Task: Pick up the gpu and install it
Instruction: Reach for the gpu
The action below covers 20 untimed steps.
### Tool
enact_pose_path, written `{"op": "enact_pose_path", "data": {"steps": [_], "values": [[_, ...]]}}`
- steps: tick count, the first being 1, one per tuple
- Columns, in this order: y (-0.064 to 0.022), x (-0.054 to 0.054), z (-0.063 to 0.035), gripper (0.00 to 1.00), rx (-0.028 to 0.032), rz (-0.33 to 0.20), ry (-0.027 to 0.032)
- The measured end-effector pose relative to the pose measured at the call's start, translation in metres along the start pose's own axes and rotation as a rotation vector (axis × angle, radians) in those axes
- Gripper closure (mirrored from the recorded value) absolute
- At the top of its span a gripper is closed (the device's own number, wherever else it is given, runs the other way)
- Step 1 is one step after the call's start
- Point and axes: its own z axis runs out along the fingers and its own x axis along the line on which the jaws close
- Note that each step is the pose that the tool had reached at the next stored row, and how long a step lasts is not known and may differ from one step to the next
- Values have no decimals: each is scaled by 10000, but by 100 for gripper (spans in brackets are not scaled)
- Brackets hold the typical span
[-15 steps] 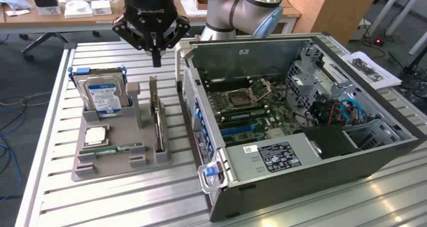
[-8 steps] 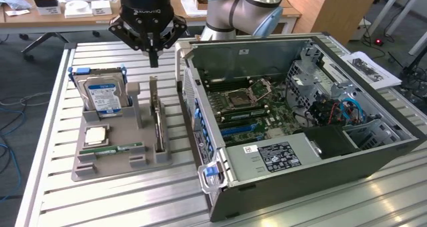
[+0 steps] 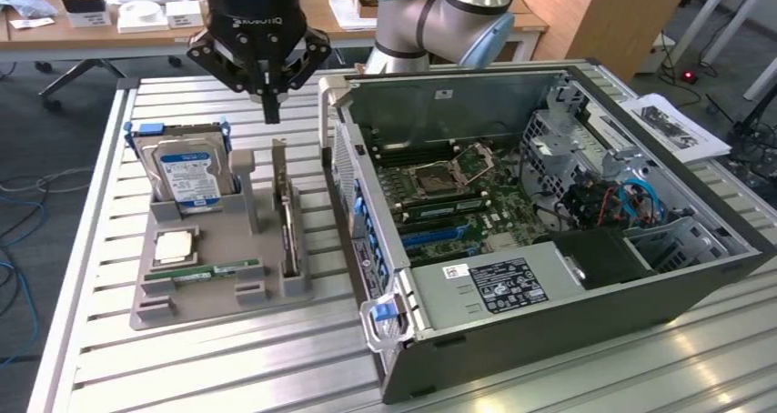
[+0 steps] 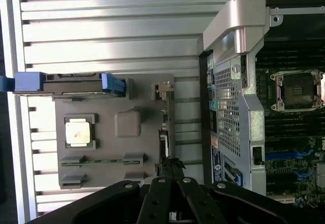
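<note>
exterior view high, angled down over slatted table [image 3: 182, 367]; wrist view straight down, closer; both share grey tray [image 3: 195, 315], open case [image 3: 583, 331]

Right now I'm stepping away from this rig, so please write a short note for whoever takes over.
Gripper: shut, empty, hanging above the grey tray, close over the gpu.
The gpu stands upright on edge in its tray slot, untouched.
Computer case: open, beside the tray.
Done: nothing yet.
Left: pick-up and install.
</note>
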Motion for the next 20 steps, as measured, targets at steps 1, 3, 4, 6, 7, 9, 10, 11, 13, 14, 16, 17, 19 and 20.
{"op": "enact_pose_path", "data": {"steps": [1,3,4,6,7,9,10,11,13,14,16,17,19,20], "values": [[0,1,0,89,0,1,0],[-6,3,-1,89,0,4,0],[-12,3,-1,89,1,4,2],[-34,0,-2,89,1,3,1],[-47,0,-2,89,0,3,0],[-74,-2,-3,89,0,2,0],[-88,-2,-4,89,0,2,0],[-102,-2,-5,89,0,2,0],[-130,0,-6,89,0,2,1],[-146,1,-6,89,0,2,-1],[-176,4,-8,89,0,2,0],[-191,6,-9,89,0,3,0],[-220,10,-10,89,0,3,0],[-235,13,-11,89,0,2,0]]}}
